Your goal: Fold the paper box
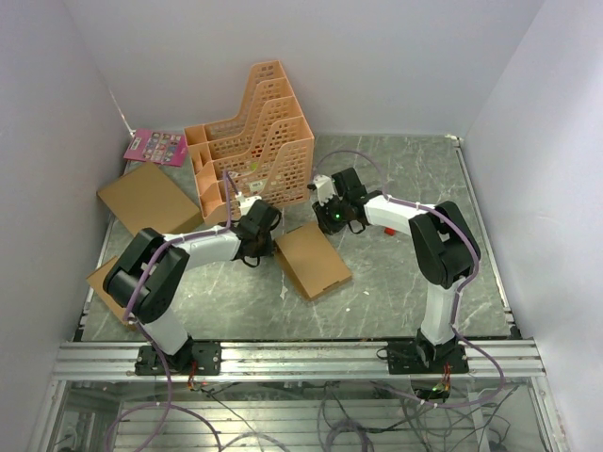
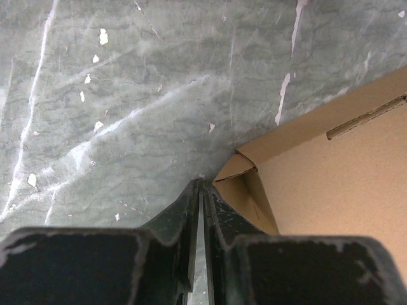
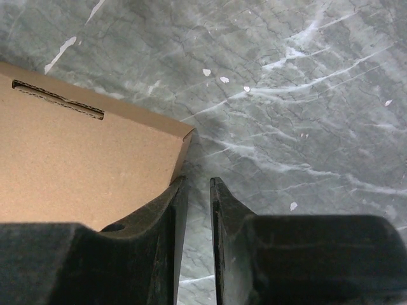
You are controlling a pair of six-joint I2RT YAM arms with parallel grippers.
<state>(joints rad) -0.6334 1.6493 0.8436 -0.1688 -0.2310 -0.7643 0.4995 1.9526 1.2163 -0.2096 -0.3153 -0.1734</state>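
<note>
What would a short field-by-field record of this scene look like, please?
surface: grey marbled table
paper box: brown cardboard, walls folded up at the corners, lying mid-table between the arms
left gripper: just beside one box corner, fingers almost together, nothing between them
right gripper: beside another box corner, narrow gap, nothing between the fingers
behind the box: orange file rack
far left: flat cardboard sheet and pink card

Before rack [image 1: 252, 141], paper box [image 1: 312, 259] (slightly rightward)
</note>
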